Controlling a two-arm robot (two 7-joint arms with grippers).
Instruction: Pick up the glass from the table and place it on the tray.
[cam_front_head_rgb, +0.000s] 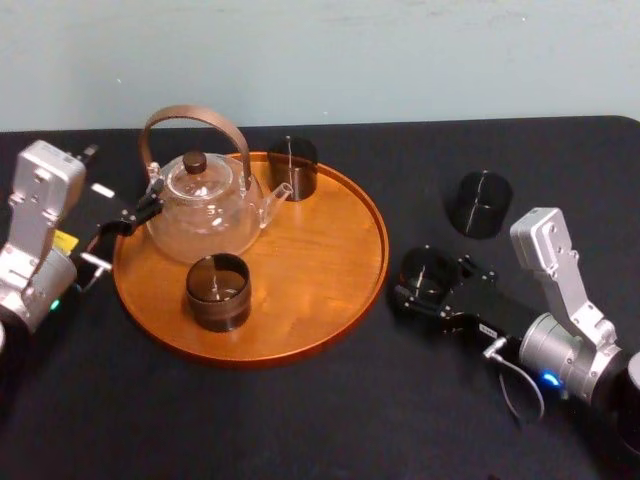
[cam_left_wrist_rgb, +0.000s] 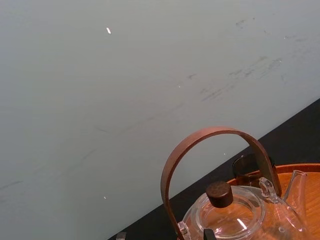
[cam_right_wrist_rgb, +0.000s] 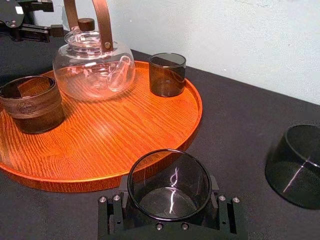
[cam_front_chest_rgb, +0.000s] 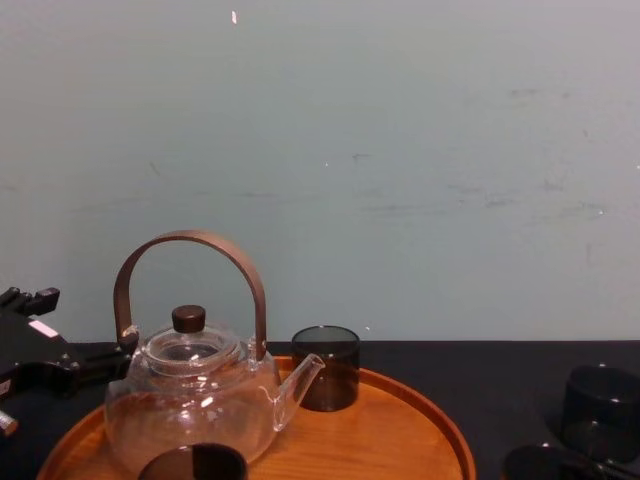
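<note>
Standing upright on the table (cam_front_head_rgb: 300, 420), just right of the tray (cam_front_head_rgb: 320, 262), the glass (cam_right_wrist_rgb: 169, 186) sits between the open fingers of the right gripper (cam_front_head_rgb: 430, 288). The tray lies to its left. The left gripper (cam_front_head_rgb: 125, 222) idles by the teapot (cam_front_head_rgb: 205, 205).

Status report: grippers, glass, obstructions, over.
Right gripper at the glass, upright on the table beside the tray. Left gripper open at tray's left rim. Teapot, two cups on tray.
</note>
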